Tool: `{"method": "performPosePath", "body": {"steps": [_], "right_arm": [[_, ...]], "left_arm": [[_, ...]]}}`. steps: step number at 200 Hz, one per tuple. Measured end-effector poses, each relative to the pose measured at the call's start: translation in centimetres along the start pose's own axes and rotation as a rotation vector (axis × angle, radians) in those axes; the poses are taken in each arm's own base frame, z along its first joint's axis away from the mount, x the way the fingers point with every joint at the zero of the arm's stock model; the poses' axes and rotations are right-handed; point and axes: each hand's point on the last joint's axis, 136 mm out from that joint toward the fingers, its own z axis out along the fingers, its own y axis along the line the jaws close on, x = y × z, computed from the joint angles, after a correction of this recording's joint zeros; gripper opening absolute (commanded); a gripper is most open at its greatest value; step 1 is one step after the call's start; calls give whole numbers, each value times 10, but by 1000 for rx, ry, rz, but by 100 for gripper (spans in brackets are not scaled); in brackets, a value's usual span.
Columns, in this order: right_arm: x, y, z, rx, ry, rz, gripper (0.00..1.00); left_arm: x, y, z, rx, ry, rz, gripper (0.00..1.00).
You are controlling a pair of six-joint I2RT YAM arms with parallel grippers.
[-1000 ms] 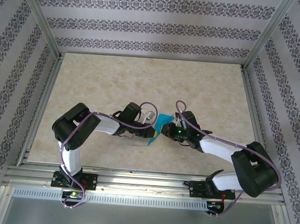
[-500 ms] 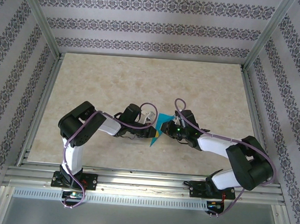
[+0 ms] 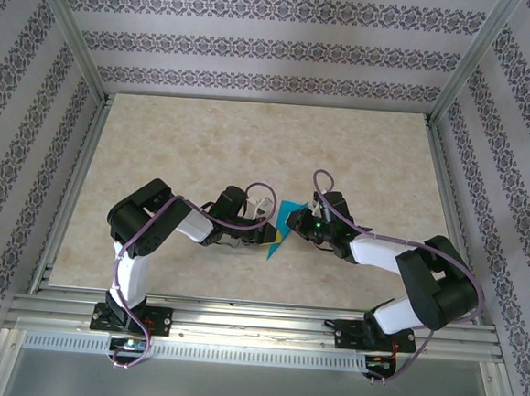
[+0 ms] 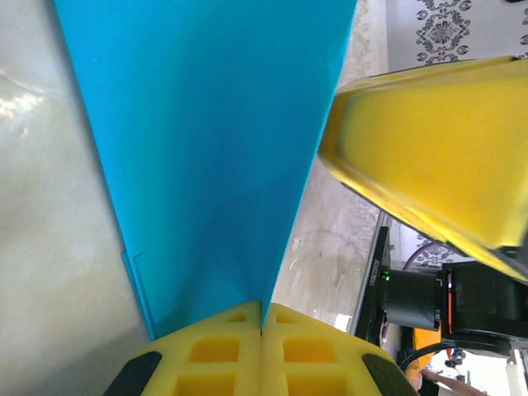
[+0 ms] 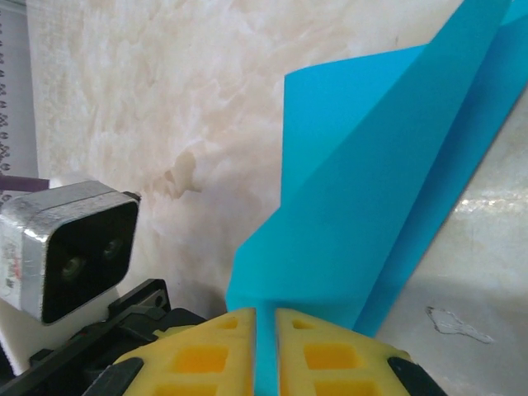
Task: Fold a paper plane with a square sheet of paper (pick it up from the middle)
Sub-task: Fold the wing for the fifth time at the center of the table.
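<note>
The sheet of paper (image 3: 281, 225), teal-blue and folded into a creased wedge, sits between the two grippers over the middle of the table (image 3: 252, 133), somewhat toward the near edge. The left gripper (image 4: 261, 320) is clamped tight on one folded edge, its yellow pads meeting on the paper. The right gripper (image 5: 266, 322) is still slightly open around the opposite side, with blue paper showing in the thin slit between its pads. Seen from above, the two grippers almost meet tip to tip. Whether the paper's lower corner touches the tabletop is unclear. Bare marbled surface lies open far, left and right, up to the aluminium frame (image 3: 438, 157); the near side is crowded by the arms' own links.
</note>
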Motion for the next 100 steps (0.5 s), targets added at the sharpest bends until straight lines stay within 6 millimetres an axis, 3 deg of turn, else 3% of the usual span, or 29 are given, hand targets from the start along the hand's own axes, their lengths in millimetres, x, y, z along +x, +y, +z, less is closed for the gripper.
{"method": "performPosePath", "body": {"steps": [100], "right_arm": [[0, -2, 7, -21, 17, 12, 15]], "left_arm": [[-3, 3, -3, -2, -7, -19, 0]]}}
